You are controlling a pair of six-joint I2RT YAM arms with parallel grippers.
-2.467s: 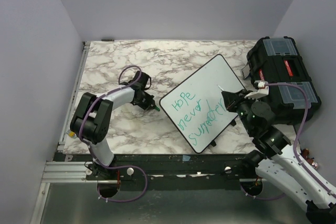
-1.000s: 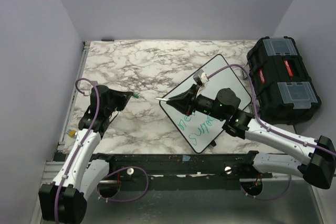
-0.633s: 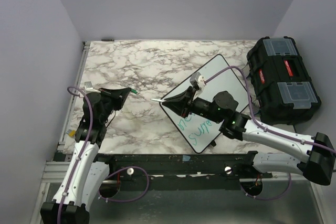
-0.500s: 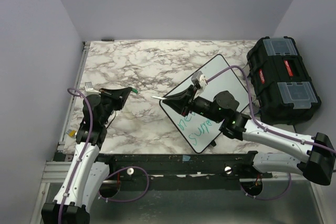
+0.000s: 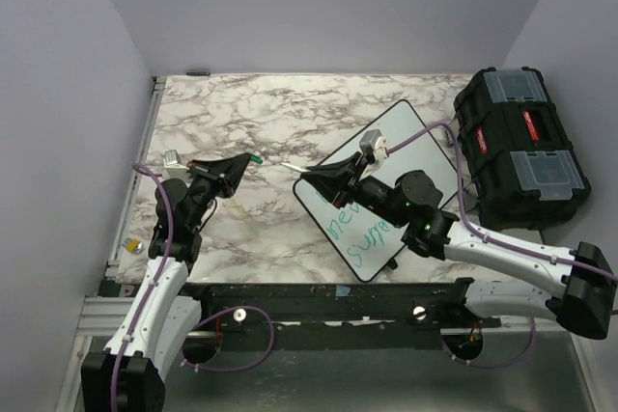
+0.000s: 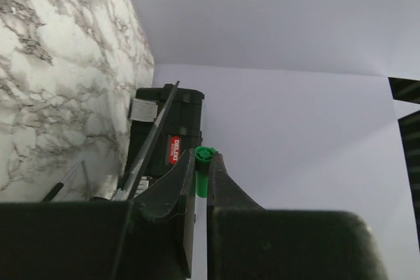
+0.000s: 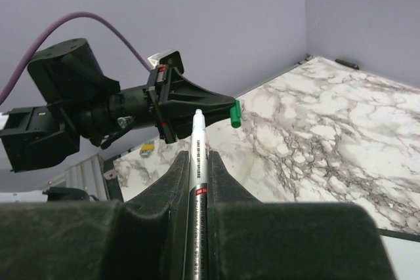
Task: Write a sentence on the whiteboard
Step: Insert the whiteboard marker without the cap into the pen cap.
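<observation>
The whiteboard (image 5: 408, 132) lies tilted on the marble table, right of centre. The sentence (image 5: 359, 234) is green-teal; my right arm hides its upper lines. My left gripper (image 5: 242, 161) is shut on a green marker cap (image 5: 255, 156), held above the table; the cap also shows in the left wrist view (image 6: 205, 167). My right gripper (image 5: 312, 172) is shut on a white marker (image 7: 197, 152) whose tip (image 5: 288, 167) points left at the cap. In the right wrist view the cap (image 7: 235, 113) sits just right of the marker tip, a small gap apart.
A black toolbox (image 5: 519, 147) with clear lid compartments stands at the right edge, against the whiteboard's far corner. A small yellow object (image 5: 135, 245) lies at the table's left edge. Grey walls close in the back and both sides.
Both grippers have risen a little and drawn closer, the cap moving right toward the marker tip. Earlier the right arm swung left over the board, covering the top words.
</observation>
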